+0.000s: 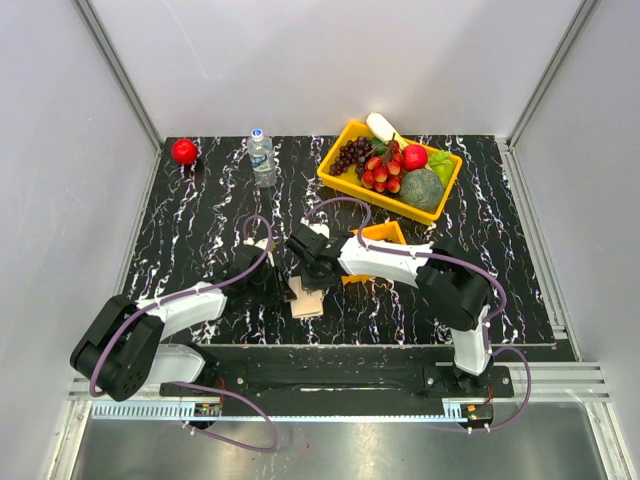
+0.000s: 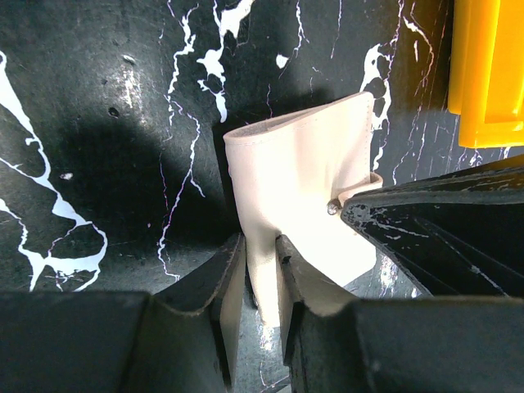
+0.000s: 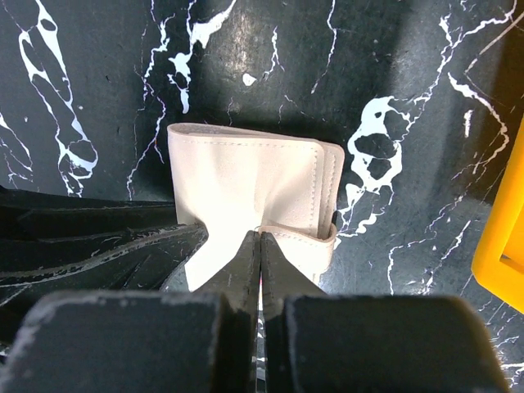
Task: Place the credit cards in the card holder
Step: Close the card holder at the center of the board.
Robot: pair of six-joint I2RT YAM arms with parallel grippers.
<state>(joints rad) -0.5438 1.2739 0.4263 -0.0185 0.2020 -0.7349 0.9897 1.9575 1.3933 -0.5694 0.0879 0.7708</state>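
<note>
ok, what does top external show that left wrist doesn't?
Only top external: the water bottle, the red round fruit and the yellow fruit basket at the far side. Only left wrist: the left hand with its fingers still part open at the card holder. Both: the card holder, the marbled table and part of the small orange tray.

Left arm [image 1: 180, 310], right arm [image 1: 400, 262] meet at card holder [image 1: 307, 303].
</note>
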